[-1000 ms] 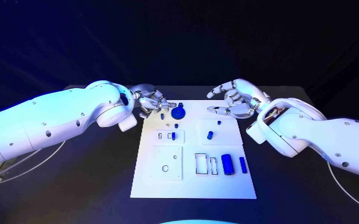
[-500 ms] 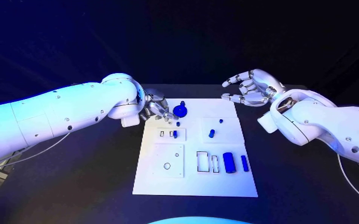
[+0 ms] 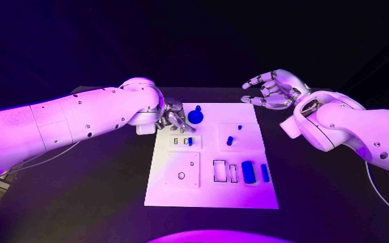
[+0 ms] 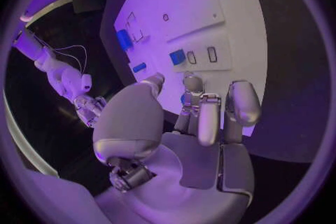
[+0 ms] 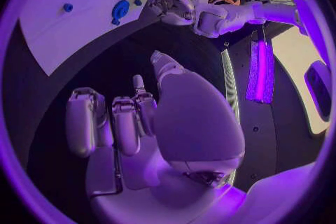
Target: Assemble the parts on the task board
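My silver left hand [image 3: 172,117] low at the flat white task board's [image 3: 209,195] far-left corner, fingers curled, grasp I cannot tell, small blue parts [image 3: 248,173] scattered on the board, silver right hand [image 3: 271,90] raised beside it, fingers apart, empty.

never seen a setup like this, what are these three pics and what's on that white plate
This is a robot with two white arms ending in silver hands. One picture looks down from its head; the two round ones come from cameras at each wrist. On the black table lies a white task board carrying small blue parts. The left hand reaches down at the board's far left corner beside a round blue part; whether it holds anything is unclear. The right hand hovers off the board's far right corner, fingers apart, holding nothing.
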Controlling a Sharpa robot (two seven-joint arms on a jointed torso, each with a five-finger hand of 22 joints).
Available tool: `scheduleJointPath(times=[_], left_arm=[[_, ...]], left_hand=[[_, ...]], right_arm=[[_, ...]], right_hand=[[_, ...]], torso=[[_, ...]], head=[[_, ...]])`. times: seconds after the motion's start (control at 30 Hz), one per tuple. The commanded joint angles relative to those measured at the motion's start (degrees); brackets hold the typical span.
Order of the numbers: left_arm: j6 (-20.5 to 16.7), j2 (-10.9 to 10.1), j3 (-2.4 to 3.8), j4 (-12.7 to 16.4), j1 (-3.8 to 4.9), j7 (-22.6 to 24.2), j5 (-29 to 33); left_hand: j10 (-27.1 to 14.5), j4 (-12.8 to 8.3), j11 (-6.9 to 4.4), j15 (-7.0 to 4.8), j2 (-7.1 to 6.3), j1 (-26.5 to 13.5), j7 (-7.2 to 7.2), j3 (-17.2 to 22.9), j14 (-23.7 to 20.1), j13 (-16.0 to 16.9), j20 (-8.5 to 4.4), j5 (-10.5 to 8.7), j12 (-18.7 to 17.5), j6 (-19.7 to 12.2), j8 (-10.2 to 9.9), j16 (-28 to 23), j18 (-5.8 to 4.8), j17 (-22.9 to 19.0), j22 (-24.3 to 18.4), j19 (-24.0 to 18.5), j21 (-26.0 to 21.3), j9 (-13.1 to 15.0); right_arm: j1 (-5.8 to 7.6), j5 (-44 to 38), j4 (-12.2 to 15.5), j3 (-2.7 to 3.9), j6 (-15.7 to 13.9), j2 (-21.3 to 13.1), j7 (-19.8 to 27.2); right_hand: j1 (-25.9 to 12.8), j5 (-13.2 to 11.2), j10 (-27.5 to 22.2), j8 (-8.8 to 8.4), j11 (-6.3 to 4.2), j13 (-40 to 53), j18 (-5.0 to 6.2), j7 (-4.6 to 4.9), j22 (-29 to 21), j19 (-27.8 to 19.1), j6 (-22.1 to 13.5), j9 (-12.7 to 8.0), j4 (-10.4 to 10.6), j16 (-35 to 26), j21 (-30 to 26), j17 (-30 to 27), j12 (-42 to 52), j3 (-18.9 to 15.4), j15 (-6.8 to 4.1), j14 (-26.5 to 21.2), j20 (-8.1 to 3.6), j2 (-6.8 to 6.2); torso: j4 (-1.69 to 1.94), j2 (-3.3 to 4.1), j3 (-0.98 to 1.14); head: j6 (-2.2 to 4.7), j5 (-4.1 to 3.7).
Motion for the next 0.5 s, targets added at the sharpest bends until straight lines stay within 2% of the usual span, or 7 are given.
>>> scheduleJointPath(times=[0.03,0.5], left_arm=[[2.4,0.7,-0.17,-0.5,-0.02,-0.6,-1.1],[2.5,2.7,-0.74,-2.2,-0.63,-0.5,-0.6]], left_hand=[[-0.3,0.0,0.12,-0.23,-0.07,-0.6,0.02,-0.4,2.8,-0.1,0.02,0.07,0.0,-0.3,0.3,-0.2,-0.47,9.5,0.0,-0.1,0.1,0.1],[-0.4,0.0,0.14,-0.20,0.35,-0.4,0.04,-0.3,2.7,0.0,0.05,0.18,0.0,-0.5,0.2,-0.2,-0.47,9.5,0.0,-0.1,0.1,0.3]], right_arm=[[0.04,-0.5,-0.2,0.04,0.5,0.1,-0.3],[0.03,-0.7,-0.6,0.04,0.5,0.4,-0.7]], right_hand=[[-0.4,0.2,-0.5,0.31,-0.09,5.8,0.43,-0.05,6.4,-0.4,0.1,-0.1,0.4,-0.4,-0.4,11.3,-0.2,-0.1,0.27,5.0,0.08,-0.30],[-0.4,0.3,-0.8,0.32,-0.09,5.5,0.48,-0.05,6.3,-0.5,0.1,-0.1,0.4,-0.5,-0.6,11.1,-0.5,-0.1,0.27,4.9,0.08,-0.29]], torso=[[0.10,0.03,-0.04],[0.11,0.06,-0.05]], head=[[-0.10,-0.09],[-0.46,-0.26]])
